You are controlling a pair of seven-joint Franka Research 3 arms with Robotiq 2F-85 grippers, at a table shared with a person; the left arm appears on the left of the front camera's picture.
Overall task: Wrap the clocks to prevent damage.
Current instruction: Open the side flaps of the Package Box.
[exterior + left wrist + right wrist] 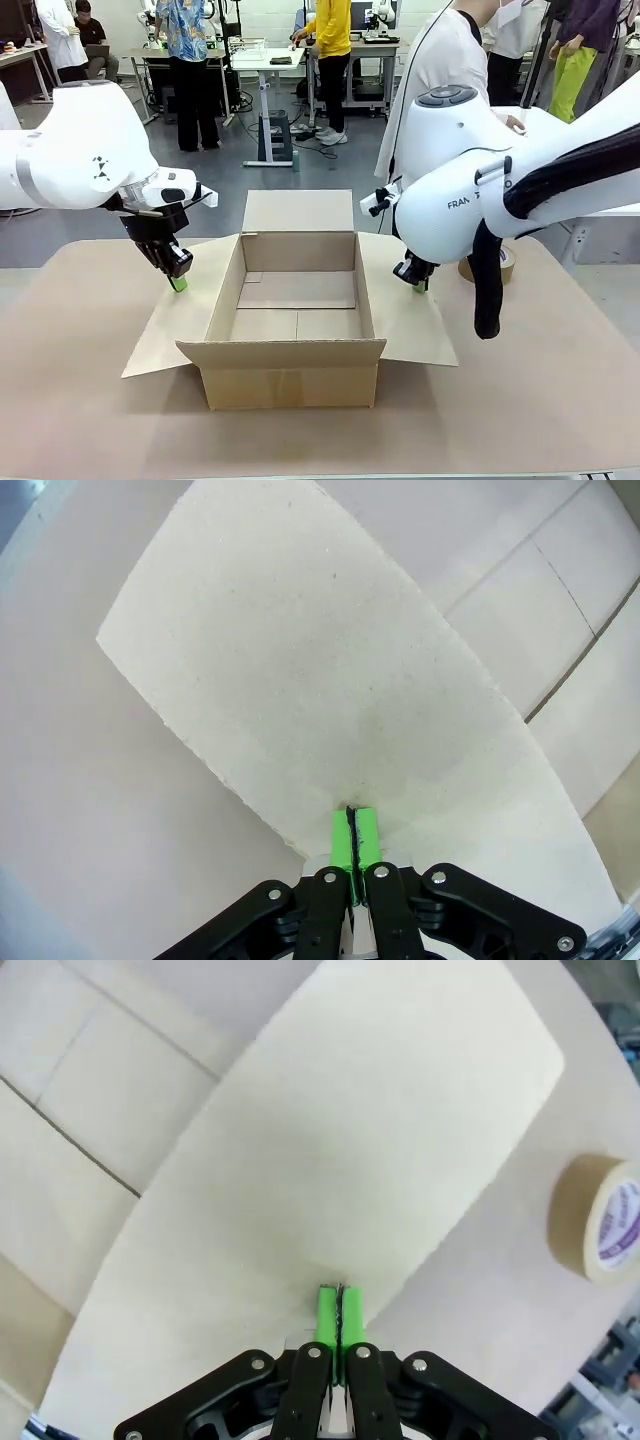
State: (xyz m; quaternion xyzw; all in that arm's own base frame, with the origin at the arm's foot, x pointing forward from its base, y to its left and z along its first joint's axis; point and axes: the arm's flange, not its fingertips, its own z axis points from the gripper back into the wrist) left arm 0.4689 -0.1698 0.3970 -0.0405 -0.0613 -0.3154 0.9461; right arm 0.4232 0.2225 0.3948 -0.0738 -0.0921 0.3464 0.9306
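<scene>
Box (290, 385) flaps pinched; left fingers (178, 284), right fingers (419, 287) closed

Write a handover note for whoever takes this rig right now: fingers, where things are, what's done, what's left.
Left gripper: fingers shut on the outer edge of the left flap of the box.
Right gripper: fingers shut on the outer edge of the right flap.
Things: the box stands open mid-table, with both side flaps spread outward and the far flap upright. The tape lies on the table beyond the right flap.
Done: box opened.
Left: wrapping the clocks. As far as the pictures tell, none of it has begun.
</scene>
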